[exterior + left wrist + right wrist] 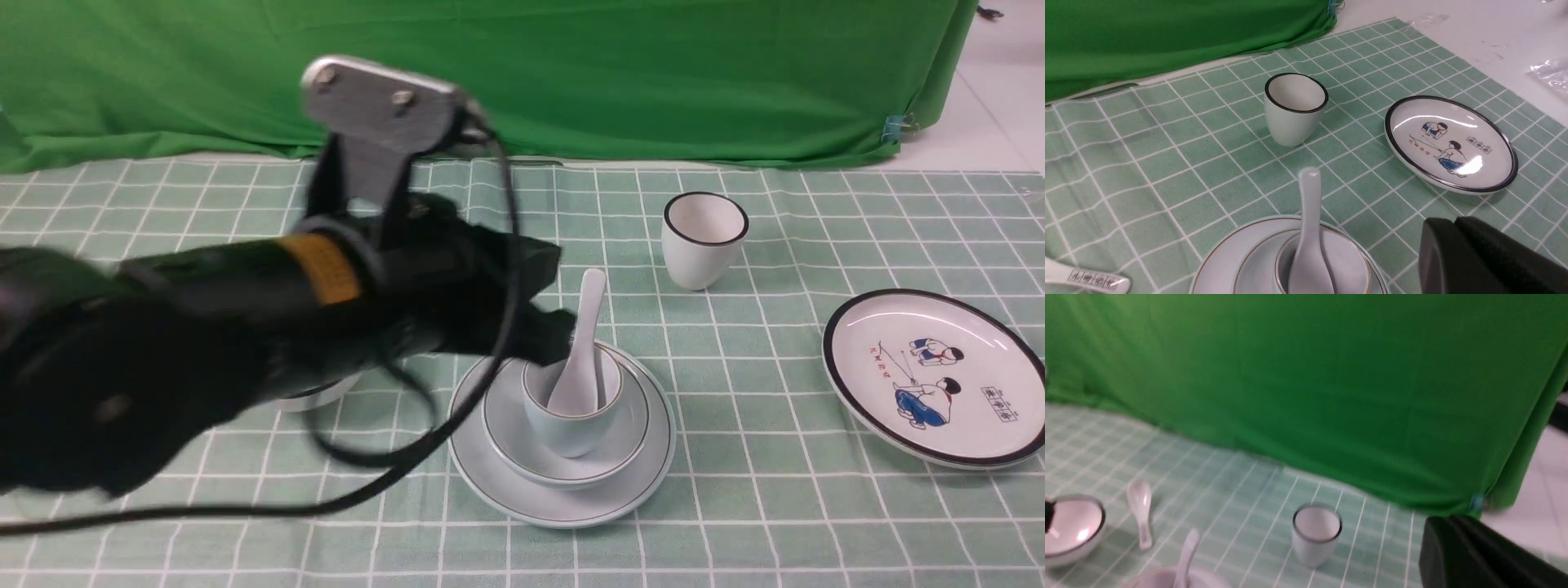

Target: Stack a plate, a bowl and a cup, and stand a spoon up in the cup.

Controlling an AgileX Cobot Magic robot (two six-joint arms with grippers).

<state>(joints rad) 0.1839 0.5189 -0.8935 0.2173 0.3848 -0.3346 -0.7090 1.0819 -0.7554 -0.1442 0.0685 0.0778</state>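
In the front view the pale blue-green plate (563,502) carries the bowl (629,445), and the cup (571,429) stands in the bowl. The plain spoon (584,343) stands in the cup with its handle leaning toward the far side. My left gripper (559,336) is shut and empty, its tips just left of the spoon's handle. The left wrist view shows that gripper (1454,221) beside the stack, apart from the spoon (1309,228) and cup (1361,267). My right gripper (1449,519) is shut and empty, well above the cloth, and is out of the front view.
A white black-rimmed cup (704,237) stands behind the stack. The cartoon plate (931,376) lies at the right. A printed-handle spoon (1086,279) and a black-rimmed white bowl (1069,526) lie left of the stack, mostly hidden by my left arm in front. Green cloth hangs behind.
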